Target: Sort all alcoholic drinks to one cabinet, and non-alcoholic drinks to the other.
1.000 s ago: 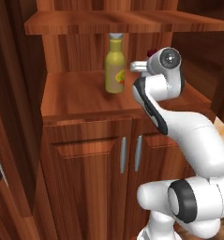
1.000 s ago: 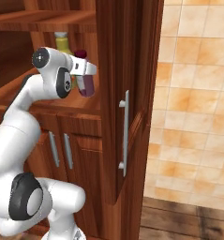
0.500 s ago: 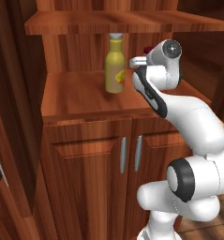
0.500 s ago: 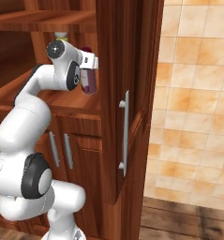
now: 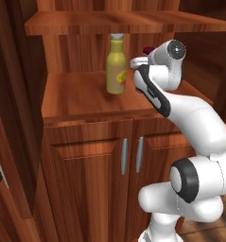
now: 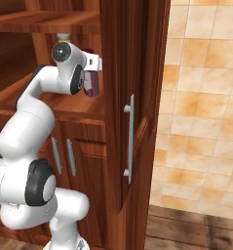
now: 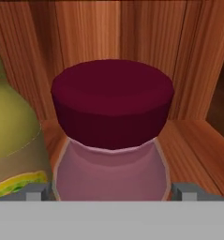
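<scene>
- Maroon bottle (image 7: 112, 154): held a little above the cabinet shelf (image 5: 81, 94), just beside the yellow bottle (image 5: 116, 66), cap up.
- Gripper (image 7: 112, 194): jaws spread wide, one fingertip (image 7: 36, 191) either side of the body, clamping it.
- Your bottle lies dead ahead of the hand; long axis vertical, crossing the jaw line.
- Judgement: still held, not yet placed; carry on to its spot and set it down.

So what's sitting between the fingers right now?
The maroon bottle: in the hand view its body is held between the two fingers, which grip it on either side, next to the yellow bottle.
</scene>
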Tool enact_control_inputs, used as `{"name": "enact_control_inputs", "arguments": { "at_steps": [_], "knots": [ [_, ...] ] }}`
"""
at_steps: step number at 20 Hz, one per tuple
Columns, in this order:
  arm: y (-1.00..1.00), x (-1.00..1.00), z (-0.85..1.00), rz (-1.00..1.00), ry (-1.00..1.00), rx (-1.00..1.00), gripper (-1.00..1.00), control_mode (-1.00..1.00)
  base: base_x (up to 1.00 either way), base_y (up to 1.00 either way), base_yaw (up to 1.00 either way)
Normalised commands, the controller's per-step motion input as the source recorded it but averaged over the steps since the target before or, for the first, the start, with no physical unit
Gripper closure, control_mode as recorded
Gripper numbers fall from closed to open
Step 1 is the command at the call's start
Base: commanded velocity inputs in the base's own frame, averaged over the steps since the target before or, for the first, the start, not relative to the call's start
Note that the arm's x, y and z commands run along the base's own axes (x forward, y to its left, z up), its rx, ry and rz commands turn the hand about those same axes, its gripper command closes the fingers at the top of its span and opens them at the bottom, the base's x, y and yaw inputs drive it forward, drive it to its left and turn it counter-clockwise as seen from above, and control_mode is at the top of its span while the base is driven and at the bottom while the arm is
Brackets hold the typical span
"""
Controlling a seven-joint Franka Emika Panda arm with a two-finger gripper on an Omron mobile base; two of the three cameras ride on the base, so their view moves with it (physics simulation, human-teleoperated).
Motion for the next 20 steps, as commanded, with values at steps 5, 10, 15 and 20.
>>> {"name": "enact_control_inputs", "arguments": {
  "at_steps": [5, 10, 15, 20],
  "knots": [
    [0.17, 0.07, 0.0, 0.0, -0.03, -0.01, -1.0, -1.0, 0.0, 0.0, 0.0],
    [0.03, 0.15, 0.0, 0.0, 0.0, 0.0, -1.0, -1.0, 0.0, 0.0, 0.0],
    [0.0, 0.07, 0.1, 0.0, 0.04, 0.0, -1.0, -1.0, 0.0, 0.0, 0.0],
    [0.0, 0.0, 0.13, 0.0, 0.14, -0.02, -1.0, -1.0, 0.0, 0.0, 0.0]
  ]
}}
